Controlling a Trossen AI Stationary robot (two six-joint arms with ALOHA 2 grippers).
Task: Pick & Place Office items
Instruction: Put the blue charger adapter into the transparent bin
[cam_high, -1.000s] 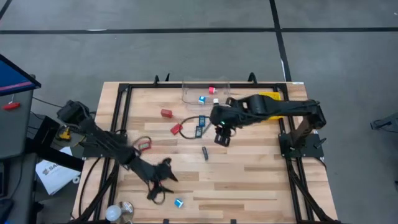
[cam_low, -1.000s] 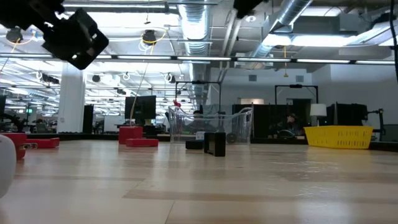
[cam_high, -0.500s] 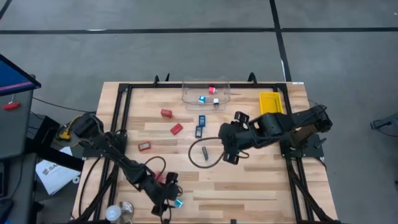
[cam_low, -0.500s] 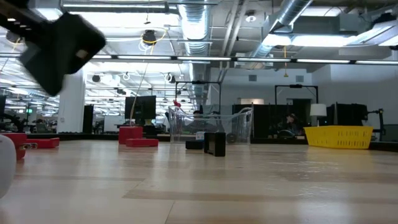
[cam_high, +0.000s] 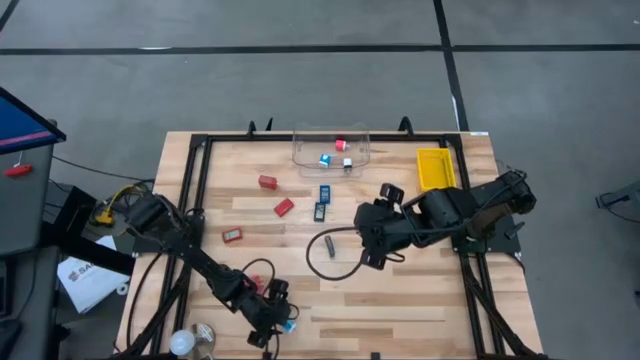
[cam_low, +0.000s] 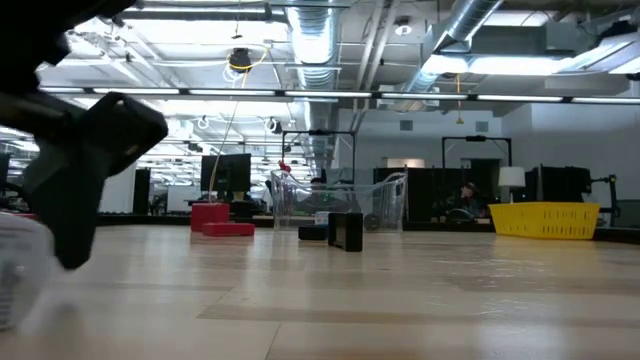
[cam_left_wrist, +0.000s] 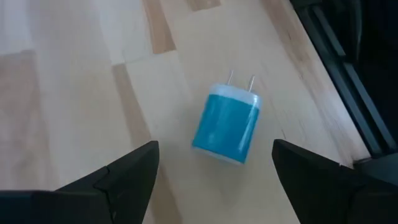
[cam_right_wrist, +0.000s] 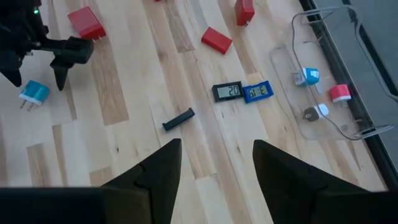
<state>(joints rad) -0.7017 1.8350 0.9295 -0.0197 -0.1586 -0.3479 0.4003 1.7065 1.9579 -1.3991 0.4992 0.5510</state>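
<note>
The left tool (cam_left_wrist: 214, 171) hangs low over the near edge of the wooden tabletop (cam_high: 400, 300), its two dark fingers spread wide and empty, straddling a small blue plug adapter (cam_left_wrist: 226, 126) that lies on its side with two thin metal prongs pointing away from the wrist. The adapter is a smooth, rounded plastic block with a paler cap at the prong end, and it lies close to the black frame rail (cam_left_wrist: 339, 74) at the tabletop's edge. That looks like the main hazard: a glossy, curved body could squirt out sideways if the fingers close off-centre, and a nudge could send it against or under the rail. The right tool (cam_high: 368, 245) hovers mid-tabletop, also open and holding nothing, above a short dark stick (cam_right_wrist: 178, 119). Near that lie two flat rectangles (cam_right_wrist: 242, 92) with small displays, one black and one blue, touching side by side, and matte red blocks (cam_right_wrist: 216, 40) farther off. The clear plastic tub (cam_high: 331, 147) at the far edge already holds a few small pieces; the yellow tray (cam_high: 434, 167) stands beside it.
</note>
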